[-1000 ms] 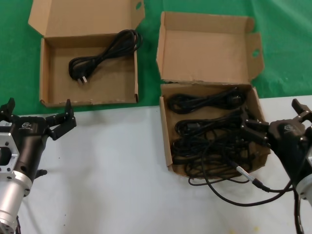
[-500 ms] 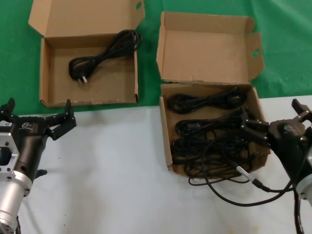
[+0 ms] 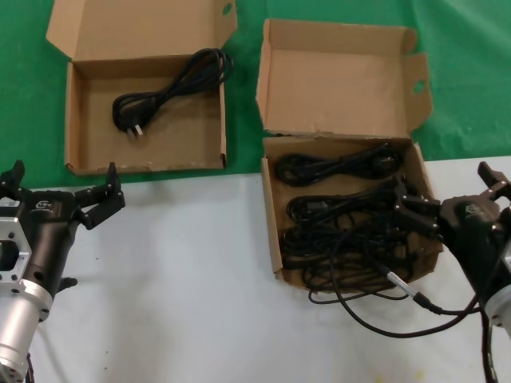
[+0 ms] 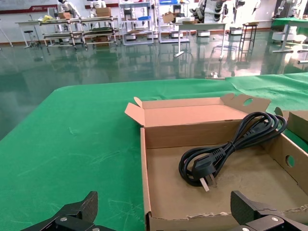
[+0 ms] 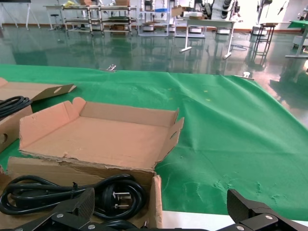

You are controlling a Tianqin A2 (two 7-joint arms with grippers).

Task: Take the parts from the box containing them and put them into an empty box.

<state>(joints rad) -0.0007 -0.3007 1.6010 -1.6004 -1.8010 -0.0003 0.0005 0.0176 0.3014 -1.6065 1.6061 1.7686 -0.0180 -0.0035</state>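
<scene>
The winged-lid box (image 3: 275,239) sits right of centre and holds several black power cords (image 3: 335,211); they also show in the right wrist view (image 5: 62,195). My right gripper (image 3: 443,182) is open and straddles this box's right wall (image 5: 156,202), one finger over the cords. The flat-lid box (image 3: 72,120) at the back left holds one coiled cord (image 3: 168,92), which also shows in the left wrist view (image 4: 226,149). My left gripper (image 3: 64,171) is open and empty, just in front of that box's near wall (image 4: 202,222).
A silver-tipped robot cable (image 3: 399,283) trails from the winged-lid box's front corner across the white table (image 3: 176,287). Green cloth (image 3: 463,80) covers the table behind. Both lids stand open toward the back.
</scene>
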